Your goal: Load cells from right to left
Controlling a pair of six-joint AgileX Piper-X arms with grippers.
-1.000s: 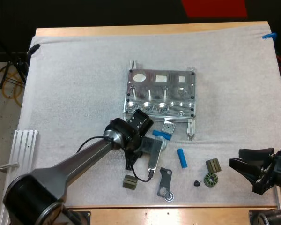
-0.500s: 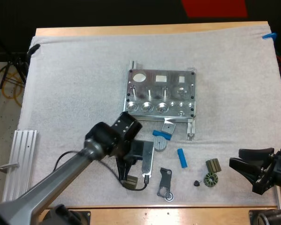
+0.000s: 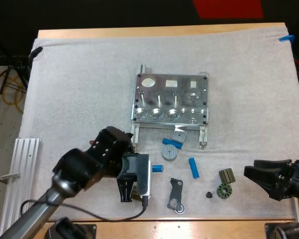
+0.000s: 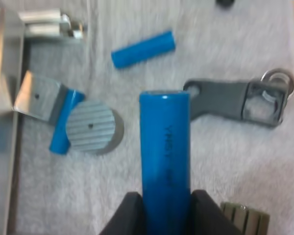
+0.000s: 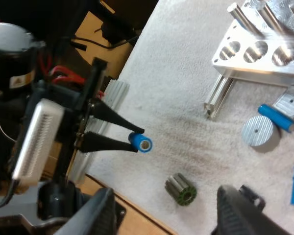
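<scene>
Jaws on my left gripper [image 4: 165,198] are squeezing a blue cell [image 4: 165,142] from both sides, near the table's [image 3: 189,228] front edge. Right gripper [image 3: 249,169] jaws are standing open, gripping nothing. Another cell [image 3: 194,168] is lying loose on the mat [image 3: 79,99]. Farther back, the fixture [image 3: 170,99] is sitting.

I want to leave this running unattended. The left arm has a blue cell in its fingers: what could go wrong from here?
1. The left gripper holds the blue cell by one end only, between its fingers. Most of the cell sticks out, so it may tilt or slip when pressed into the fixture.
2. A grey disc and a loose cell lie between the gripper and the fixture. A low carry could knock them.
</scene>
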